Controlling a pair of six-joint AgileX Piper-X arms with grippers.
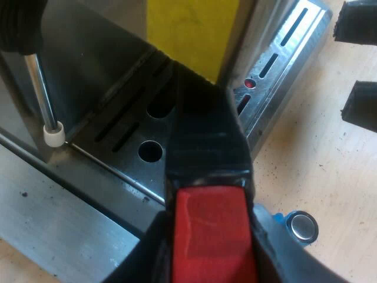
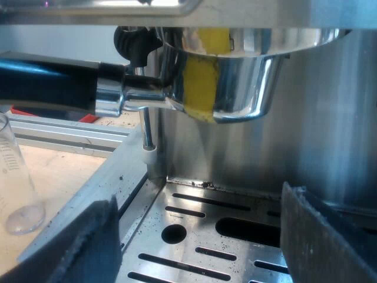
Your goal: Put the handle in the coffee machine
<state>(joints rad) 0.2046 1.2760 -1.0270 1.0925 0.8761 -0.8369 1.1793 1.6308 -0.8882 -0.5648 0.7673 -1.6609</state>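
Note:
The holder's dark handle (image 1: 203, 124) runs from its red end (image 1: 212, 236) toward the espresso machine (image 1: 88, 53). My left gripper (image 1: 213, 250) is shut on the handle at the red end, one black finger (image 1: 147, 253) on each side. In the right wrist view the holder's metal basket (image 2: 235, 76) sits up against the underside of the machine's brew head (image 2: 247, 35), with the handle (image 2: 47, 82) pointing away from it. My right gripper (image 2: 200, 242) hangs open low over the drip tray (image 2: 194, 236), nothing between its fingers (image 2: 76, 242). That gripper (image 1: 356, 65) also shows beside the tray's edge.
The steam wand (image 2: 147, 132) with its white tip (image 1: 53, 135) hangs over the slotted tray (image 1: 118, 127). A measuring glass (image 2: 15, 183) stands on the wooden table beside the machine. A blue object with a round metal face (image 1: 303, 227) lies near the red end.

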